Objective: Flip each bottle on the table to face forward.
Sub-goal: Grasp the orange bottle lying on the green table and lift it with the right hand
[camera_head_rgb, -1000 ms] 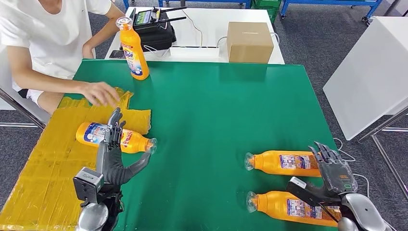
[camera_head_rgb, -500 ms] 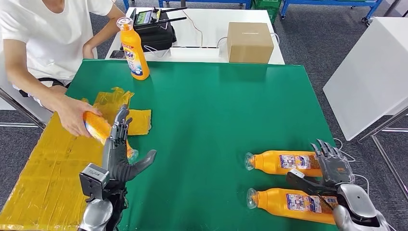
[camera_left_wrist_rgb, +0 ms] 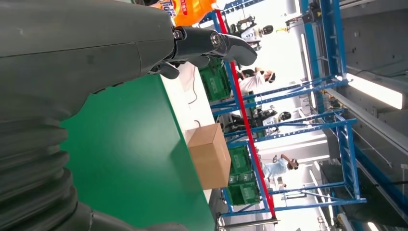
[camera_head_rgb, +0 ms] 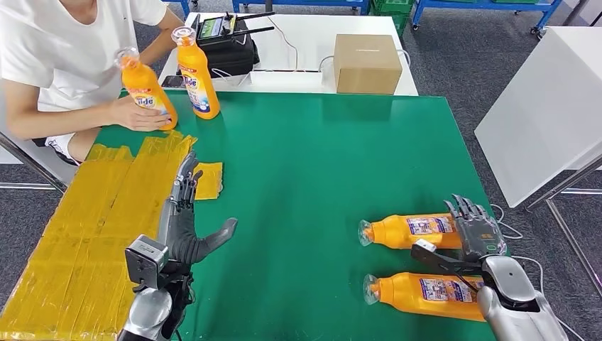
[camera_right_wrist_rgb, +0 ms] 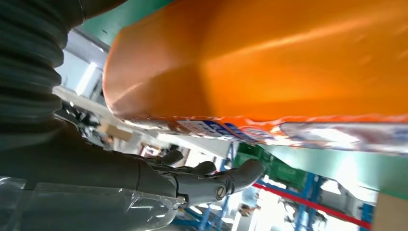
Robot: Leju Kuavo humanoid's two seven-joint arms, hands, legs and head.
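Industrial workshop: blue steel racks [camera_left_wrist_rgb: 308, 139], green crates [camera_left_wrist_rgb: 243, 192], grey floor [camera_head_rgb: 454, 57]

Both arms are silver at the forearm, ending in a dark grey left hand [camera_head_rgb: 186, 217] and right hand [camera_head_rgb: 477, 238]. Grey ribbed covers wrap the wrists; clear plastic sheaths the right one.

Grey floor [camera_head_rgb: 454, 64] surrounds a white back table [camera_head_rgb: 312, 42], with blue shelving [camera_left_wrist_rgb: 337, 130] under ceiling lights.

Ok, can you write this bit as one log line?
left hand open, empty | right hand open over lying bottles | person stands bottle
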